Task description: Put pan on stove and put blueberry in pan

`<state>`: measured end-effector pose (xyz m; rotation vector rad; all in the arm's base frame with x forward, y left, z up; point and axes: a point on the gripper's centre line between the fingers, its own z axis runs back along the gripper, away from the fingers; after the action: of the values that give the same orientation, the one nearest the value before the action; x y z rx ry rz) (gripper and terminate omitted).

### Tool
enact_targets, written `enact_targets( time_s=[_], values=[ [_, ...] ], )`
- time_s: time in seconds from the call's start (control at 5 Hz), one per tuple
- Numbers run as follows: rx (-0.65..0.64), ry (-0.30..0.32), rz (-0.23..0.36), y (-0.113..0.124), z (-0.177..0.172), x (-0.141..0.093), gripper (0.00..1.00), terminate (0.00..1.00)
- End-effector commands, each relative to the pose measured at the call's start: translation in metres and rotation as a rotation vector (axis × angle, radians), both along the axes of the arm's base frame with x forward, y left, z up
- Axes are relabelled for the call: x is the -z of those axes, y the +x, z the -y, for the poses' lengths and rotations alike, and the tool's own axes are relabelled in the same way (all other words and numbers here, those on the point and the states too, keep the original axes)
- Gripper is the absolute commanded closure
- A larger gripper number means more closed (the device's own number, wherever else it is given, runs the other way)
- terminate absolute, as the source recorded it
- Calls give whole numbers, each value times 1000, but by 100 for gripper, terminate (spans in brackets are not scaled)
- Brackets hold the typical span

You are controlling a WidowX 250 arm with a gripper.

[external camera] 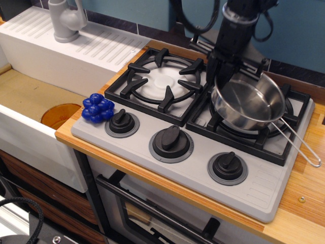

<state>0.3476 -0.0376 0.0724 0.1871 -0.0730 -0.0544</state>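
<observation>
One pan (pixel 249 104), one stove (pixel 195 134), one blueberry (pixel 98 108) cluster. Two grates, three knobs (pixel 171 141). Pan sits tilted on the right grate (pixel 251 129); its wire handle's long axis runs toward the front right, out over the wooden desk (pixel 304 188). End effector (pixel 223 76) at the pan's rear-left rim; grip state cannot be told. Blueberry rests at the stove's front-left corner, just beside the left knob.

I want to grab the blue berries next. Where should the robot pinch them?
Pinch the blueberry across its middle, coming straight down from above. It is a low bumpy clump at the stove's left front corner, with a knob close on its right, so pinching front-to-back looks safest.
</observation>
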Motion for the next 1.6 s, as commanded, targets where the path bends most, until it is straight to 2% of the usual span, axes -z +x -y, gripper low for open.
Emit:
enact_targets(
  time_s=[0.0,0.2,0.6,1.0,1.4],
  values=[
    [37,13,41,11,-17,-70,100,0],
    [61,24,12,12,-33,-87,100,0],
    [98,35,-4,18,-61,-95,100,0],
    [139,35,-2,28,-93,-90,100,0],
    [165,18,9,37,-120,-75,100,0]
  ],
)
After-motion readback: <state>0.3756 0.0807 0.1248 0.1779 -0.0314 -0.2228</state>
